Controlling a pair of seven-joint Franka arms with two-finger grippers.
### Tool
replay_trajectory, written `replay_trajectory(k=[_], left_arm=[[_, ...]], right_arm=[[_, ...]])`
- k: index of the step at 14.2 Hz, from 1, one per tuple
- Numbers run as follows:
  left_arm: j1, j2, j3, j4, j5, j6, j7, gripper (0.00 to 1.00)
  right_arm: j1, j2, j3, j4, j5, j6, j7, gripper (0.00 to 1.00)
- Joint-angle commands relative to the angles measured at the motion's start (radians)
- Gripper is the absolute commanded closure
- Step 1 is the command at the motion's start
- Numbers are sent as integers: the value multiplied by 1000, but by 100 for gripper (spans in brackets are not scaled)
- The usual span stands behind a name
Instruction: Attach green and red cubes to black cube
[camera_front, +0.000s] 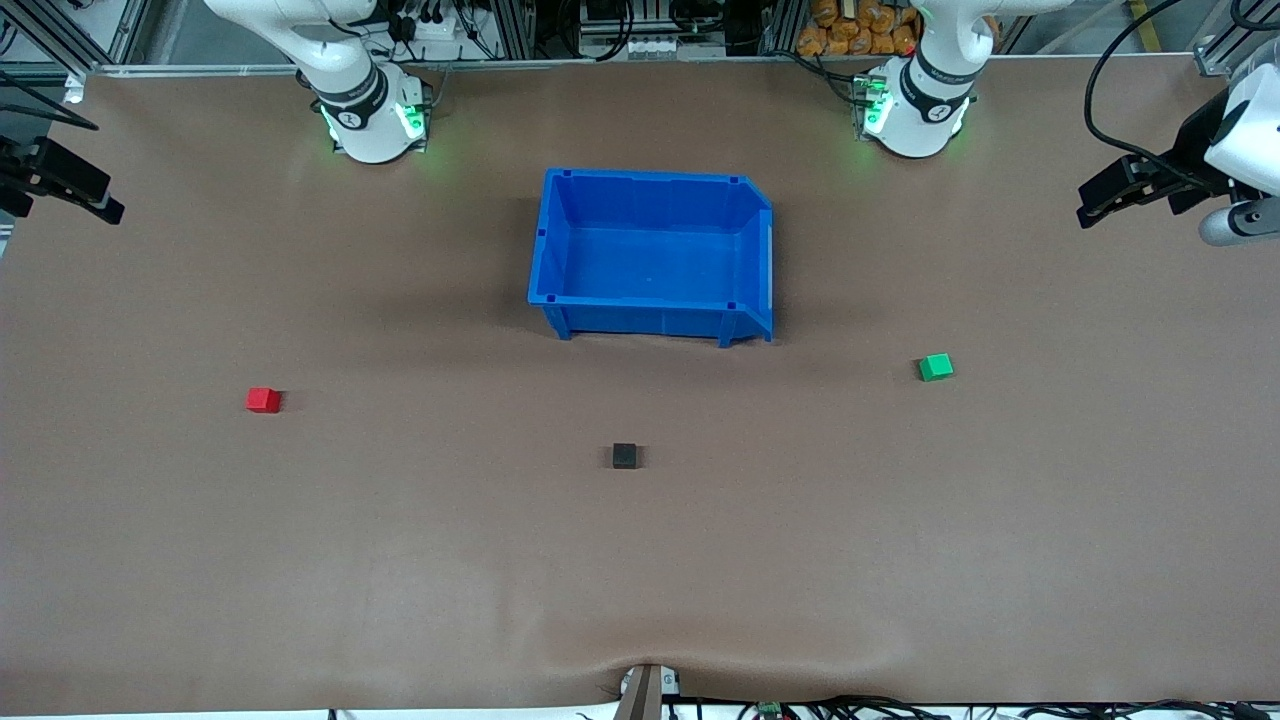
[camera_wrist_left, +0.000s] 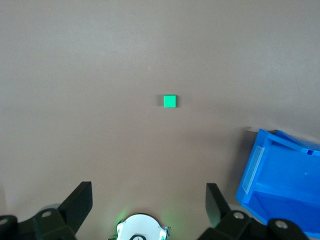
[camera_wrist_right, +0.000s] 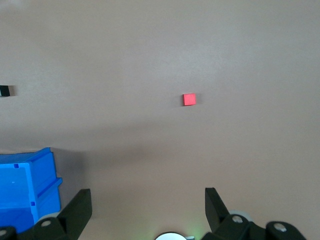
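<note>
The black cube (camera_front: 625, 456) sits on the brown table, nearer to the front camera than the blue bin. The green cube (camera_front: 936, 367) lies toward the left arm's end and shows in the left wrist view (camera_wrist_left: 169, 101). The red cube (camera_front: 263, 400) lies toward the right arm's end and shows in the right wrist view (camera_wrist_right: 189, 99), with the black cube (camera_wrist_right: 4, 90) at that view's edge. My left gripper (camera_front: 1090, 203) (camera_wrist_left: 149, 200) is open and empty, raised over its end of the table. My right gripper (camera_front: 100, 200) (camera_wrist_right: 147, 205) is open and empty, raised over its end.
An empty blue bin (camera_front: 548, 240) stands mid-table between the two arm bases; its corner shows in both wrist views, left (camera_wrist_left: 280, 175) and right (camera_wrist_right: 25, 185). The three cubes lie well apart from each other on the mat.
</note>
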Motion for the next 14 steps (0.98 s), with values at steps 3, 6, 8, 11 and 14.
replay_trajectory(k=[3,6,8,11,14], left_arm=[[6,-6,-10,15,5,-29,17,0],[7,-3,-8,17,3,-29,17,0],[12,0,-8,12,2,-29,20,0],[9,29,-8,5,2,-23,17,0],[10,60,-8,-14,2,20,16,0]], right_arm=[[-15,9,7,20,3,-15,-7,0],[-13,9,7,20,3,-15,-7,0],[-15,12,9,21,3,-13,-7,0],[-10,32,9,21,2,-13,-10,0],[-13,46,10,27,2,-12,-14,0]])
